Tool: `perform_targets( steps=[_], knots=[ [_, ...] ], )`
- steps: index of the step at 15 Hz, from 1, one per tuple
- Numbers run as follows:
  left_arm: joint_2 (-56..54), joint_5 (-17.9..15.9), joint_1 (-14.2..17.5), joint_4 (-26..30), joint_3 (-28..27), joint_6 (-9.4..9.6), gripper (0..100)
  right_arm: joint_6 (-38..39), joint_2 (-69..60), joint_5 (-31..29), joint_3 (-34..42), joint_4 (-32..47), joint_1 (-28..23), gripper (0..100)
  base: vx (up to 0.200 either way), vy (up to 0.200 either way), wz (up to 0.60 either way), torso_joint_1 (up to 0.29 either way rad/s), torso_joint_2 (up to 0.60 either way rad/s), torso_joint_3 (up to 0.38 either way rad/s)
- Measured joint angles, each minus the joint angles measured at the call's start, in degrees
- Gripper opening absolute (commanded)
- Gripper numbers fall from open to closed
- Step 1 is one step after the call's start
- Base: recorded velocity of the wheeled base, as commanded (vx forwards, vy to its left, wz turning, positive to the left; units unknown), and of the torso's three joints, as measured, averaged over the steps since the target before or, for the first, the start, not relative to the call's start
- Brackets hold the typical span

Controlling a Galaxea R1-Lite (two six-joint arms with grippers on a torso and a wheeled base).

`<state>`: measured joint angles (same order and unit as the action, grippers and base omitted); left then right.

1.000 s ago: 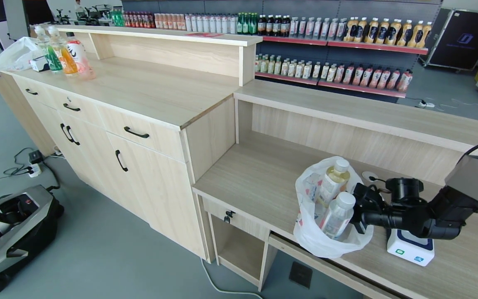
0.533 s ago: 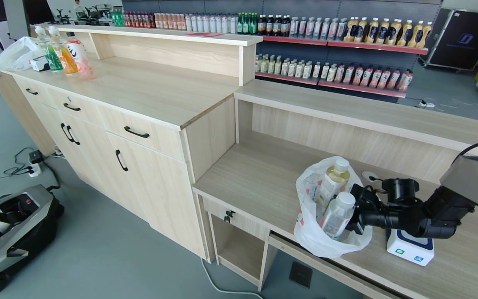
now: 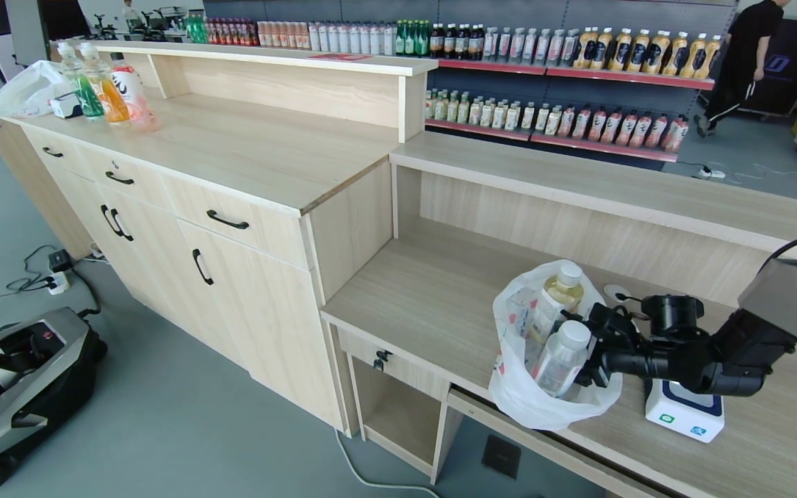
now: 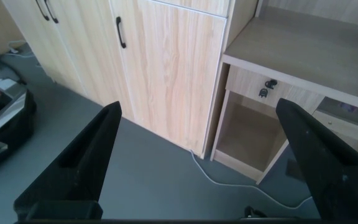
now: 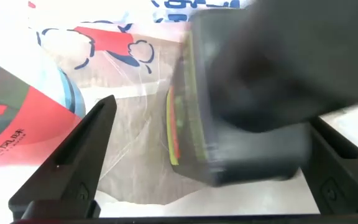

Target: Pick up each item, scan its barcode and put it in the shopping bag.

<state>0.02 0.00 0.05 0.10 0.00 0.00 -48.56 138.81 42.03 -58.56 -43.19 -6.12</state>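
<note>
A white plastic shopping bag (image 3: 530, 404) stands on the low wooden desk (image 3: 433, 297). Two bottles stand in it: a yellow drink (image 3: 556, 294) and a clear white-capped bottle (image 3: 563, 354). My right gripper (image 3: 584, 346) reaches into the bag's mouth from the right, beside the clear bottle. In the right wrist view the gripper (image 5: 213, 115) is open over the bag's inside (image 5: 129, 155). A blurred dark box with a yellow-red edge (image 5: 247, 124) sits between the fingers, and a red-labelled bottle (image 5: 11, 124) is at one side. My left gripper (image 4: 199, 107) hangs open over the grey floor by the cabinet.
A white scanner box (image 3: 683, 413) sits on the desk right of the bag, under my right arm. Three drink bottles (image 3: 104, 83) and another white bag (image 3: 18, 90) stand on the taller counter far left. Drink shelves (image 3: 551, 76) line the back.
My right gripper has edged left, a little deeper into the bag's mouth, and the clear bottle has shifted slightly with it. The left arm has not moved.
</note>
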Motion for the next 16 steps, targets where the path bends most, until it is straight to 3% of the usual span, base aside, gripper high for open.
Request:
perform_targets(
  steps=[7, 16],
  knots=[
    [0.0, 0.0, 0.0, 0.0, 0.0, 0.00, 100, 3.0, -1.3, 3.4, -1.3, -0.2, -1.4, 100, 0.000, 0.000, 0.00, 0.000, 0.00, 0.000],
    [0.0, 0.0, 0.0, 0.0, 0.0, 0.00, 100, 15.8, -9.4, 6.8, -1.2, -0.1, -1.0, 100, 0.000, 0.000, 0.00, 0.000, 0.00, 0.000]
  ],
)
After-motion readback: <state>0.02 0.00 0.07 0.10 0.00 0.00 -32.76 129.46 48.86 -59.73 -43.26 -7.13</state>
